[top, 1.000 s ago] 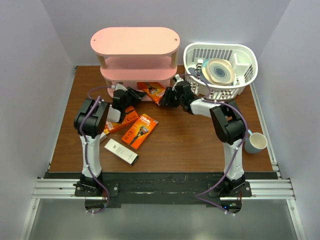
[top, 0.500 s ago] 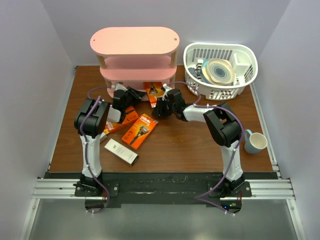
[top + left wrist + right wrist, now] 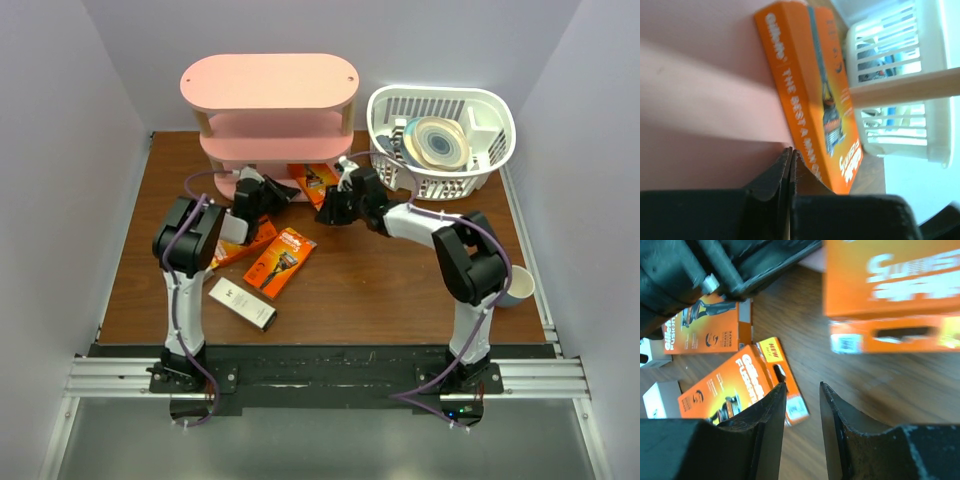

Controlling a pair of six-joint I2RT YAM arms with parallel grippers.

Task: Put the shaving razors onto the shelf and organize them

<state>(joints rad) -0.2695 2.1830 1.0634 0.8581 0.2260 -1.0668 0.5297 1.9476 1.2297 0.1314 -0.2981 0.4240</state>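
Where the pink shelf (image 3: 270,85) stands at the far side of the counter (image 3: 380,280), one orange Gillette pack (image 3: 318,180) lies flat on its bottom board, at the right-hand end near a wooden post (image 3: 900,87). One end of it reaches past the board's edge. The left gripper (image 3: 283,188) sits low on that same board just beside the pack. In the left wrist view its fingers (image 3: 775,175) are pressed together at the tips with nothing between them, and the pack's long side runs right alongside. The right gripper (image 3: 330,208) hovers over the wood just in front of the pack. In the right wrist view its fingers (image 3: 767,420) stand a narrow gap apart and hold nothing.

A second orange pack (image 3: 280,260) rests face up on the counter nearer the arms, and a third orange pack (image 3: 250,243) lies just left of it, partly under the left arm. A whitish box (image 3: 242,303) lies nearer still. The white slatted basket (image 3: 490,150) stands right of the shelf, and a pale blue mug (image 3: 520,285) shows behind the right arm.
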